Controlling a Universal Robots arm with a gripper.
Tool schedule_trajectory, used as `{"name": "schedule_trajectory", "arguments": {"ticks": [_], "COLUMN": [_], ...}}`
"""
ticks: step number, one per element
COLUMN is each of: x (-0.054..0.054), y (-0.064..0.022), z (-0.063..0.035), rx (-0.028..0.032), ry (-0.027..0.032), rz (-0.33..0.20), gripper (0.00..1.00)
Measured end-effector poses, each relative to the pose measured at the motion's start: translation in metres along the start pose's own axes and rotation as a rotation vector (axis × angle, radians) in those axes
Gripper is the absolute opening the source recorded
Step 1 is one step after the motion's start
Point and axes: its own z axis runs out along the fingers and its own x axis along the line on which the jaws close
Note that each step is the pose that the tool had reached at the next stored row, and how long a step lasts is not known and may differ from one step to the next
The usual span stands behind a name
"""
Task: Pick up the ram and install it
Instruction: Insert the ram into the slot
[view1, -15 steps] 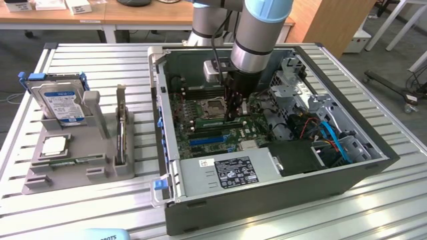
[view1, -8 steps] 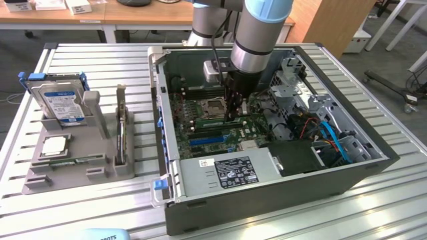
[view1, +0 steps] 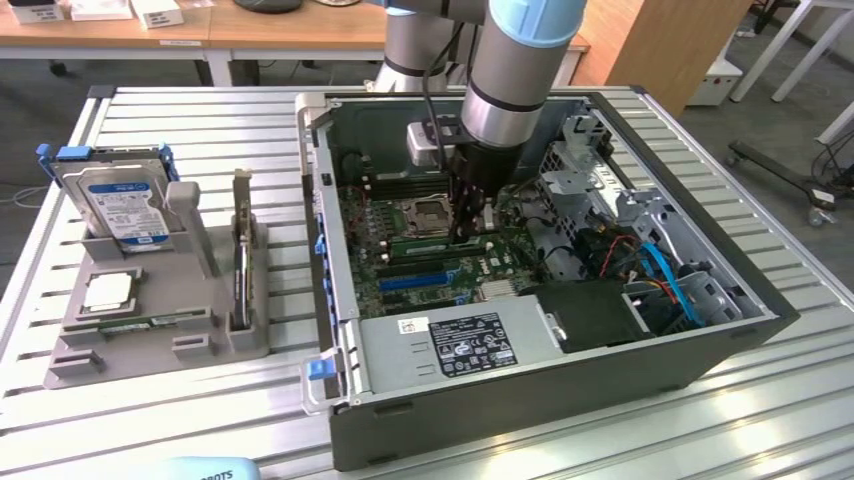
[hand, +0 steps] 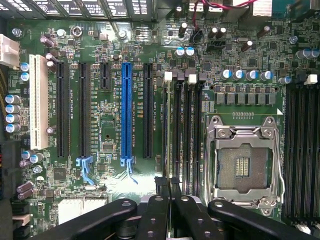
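The ram (view1: 144, 323) is a thin green stick at the memory slots inside the case; another stick lies flat in the grey holder (view1: 80, 368) on the table, at the exterior view's left. My gripper (view1: 466, 234) is holding the ram, lowered inside the open computer case (view1: 534, 400) and down at the motherboard beside the processor socket (view1: 427, 212). In the wrist view the gripper (hand: 169, 181) is shut, its black fingertips (hand: 162, 184) together over the end of the black memory slots (hand: 182, 125), beside the open socket (hand: 243, 162). I see the ram edge-on between the fingertips.
The holder also carries an upright hard drive (view1: 123, 205), a square silver processor chip (view1: 107, 290) and a tall dark card (view1: 242, 260). Inside the case are a power supply (view1: 454, 345), drive cages and cables (view1: 667, 280). Expansion slots, one of them blue (hand: 127, 115), lie beside the memory slots.
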Motion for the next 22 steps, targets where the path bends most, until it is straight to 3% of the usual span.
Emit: {"name": "schedule_trajectory", "arguments": {"ticks": [18,21,22], "x": [0.0001,0.0001,0.0001], "y": [0.0,-0.0001,-0.0001], "z": [0.0031,0.0031,0.0031], "rx": [-0.0001,0.0,0.0001], "ry": [-0.0001,-0.0001,-0.0001], "rz": [0.0,0.0,0.0], "gripper": [0.12,0.25,0.25]}}
